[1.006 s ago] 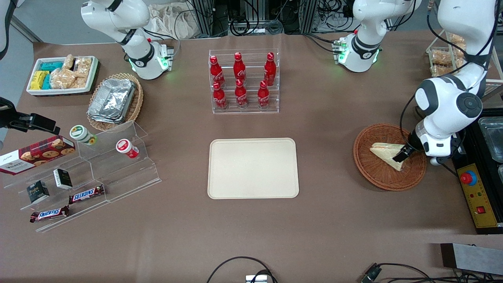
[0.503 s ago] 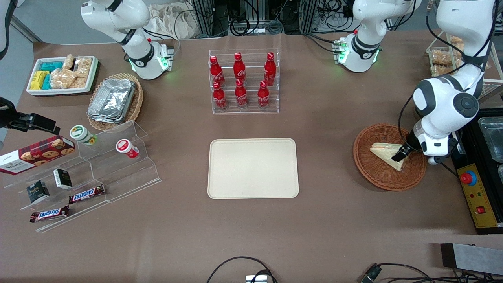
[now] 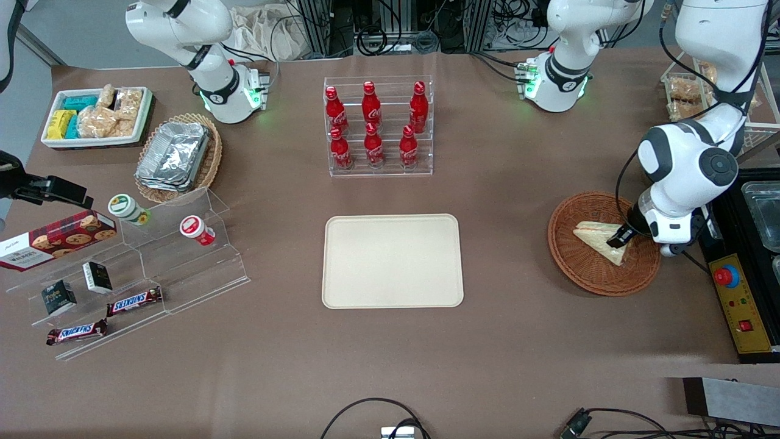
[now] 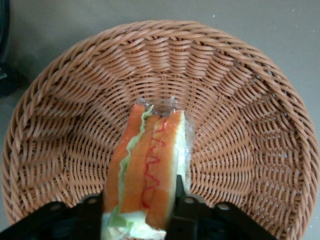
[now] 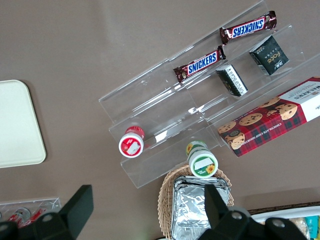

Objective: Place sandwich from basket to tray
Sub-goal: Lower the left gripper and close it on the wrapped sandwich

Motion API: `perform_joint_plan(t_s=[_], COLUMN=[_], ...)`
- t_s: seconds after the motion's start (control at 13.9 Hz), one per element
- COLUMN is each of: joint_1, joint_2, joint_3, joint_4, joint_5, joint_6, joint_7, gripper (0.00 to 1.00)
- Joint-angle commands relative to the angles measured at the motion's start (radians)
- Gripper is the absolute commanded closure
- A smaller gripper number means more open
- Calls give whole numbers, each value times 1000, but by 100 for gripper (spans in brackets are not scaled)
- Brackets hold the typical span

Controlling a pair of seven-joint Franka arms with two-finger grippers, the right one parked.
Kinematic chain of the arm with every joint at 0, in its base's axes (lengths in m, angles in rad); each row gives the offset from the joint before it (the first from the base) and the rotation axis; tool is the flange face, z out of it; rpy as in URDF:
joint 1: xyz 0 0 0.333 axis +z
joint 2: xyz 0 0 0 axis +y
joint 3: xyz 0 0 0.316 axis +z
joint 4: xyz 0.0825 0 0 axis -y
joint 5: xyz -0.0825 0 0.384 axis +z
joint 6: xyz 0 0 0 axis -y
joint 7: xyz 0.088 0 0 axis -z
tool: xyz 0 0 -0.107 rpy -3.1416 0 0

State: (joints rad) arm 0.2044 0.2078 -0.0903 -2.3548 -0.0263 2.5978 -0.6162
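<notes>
the gripper (image 4: pixel 138 212) sits low in the basket (image 4: pixel 250 100), its two black fingers (image 4: pixel 181 212) pressed one on each face of the sandwich (image 4: pixel 150 165), so it is closed on the wedge across the thickness of the bread. in the front view the gripper (image 3: pixel 621 236) meets the sandwich (image 3: pixel 597 239) at the end nearest the working arm's end of the table, while the wedge lies inside the basket (image 3: pixel 579 268), not visibly raised above the weave.

the sandwich looks light and soft: pale bread, orange and green filling at the cut edge, all in thin clear wrap. i judge it will squash under a hard squeeze, and the film may be slippery, so a gentle pinch across the flat bread faces, as here, suits it better than pressing on the filling edge. held at one end, the free point may droop or swing on the lift.

the tray (image 3: pixel 341 292) lies well apart from the basket, toward the middle of the table, with nothing on it. the bottle rack (image 3: pixel 378 128) stands farther from the front camera than the tray.
</notes>
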Motion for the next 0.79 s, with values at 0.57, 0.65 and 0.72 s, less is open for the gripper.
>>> perform_joint_plan(t_s=[0.57,0.65,0.72], joint_1=[-6,-6,-6], joint_2=[-151,-174,-194], joint_3=[-43,-67,-84], joint_4=[5,9,14], joint_5=[12,14,14], joint_6=[-162,-185,-211], joint_7=[16,25,48], gripper=[100,100,100])
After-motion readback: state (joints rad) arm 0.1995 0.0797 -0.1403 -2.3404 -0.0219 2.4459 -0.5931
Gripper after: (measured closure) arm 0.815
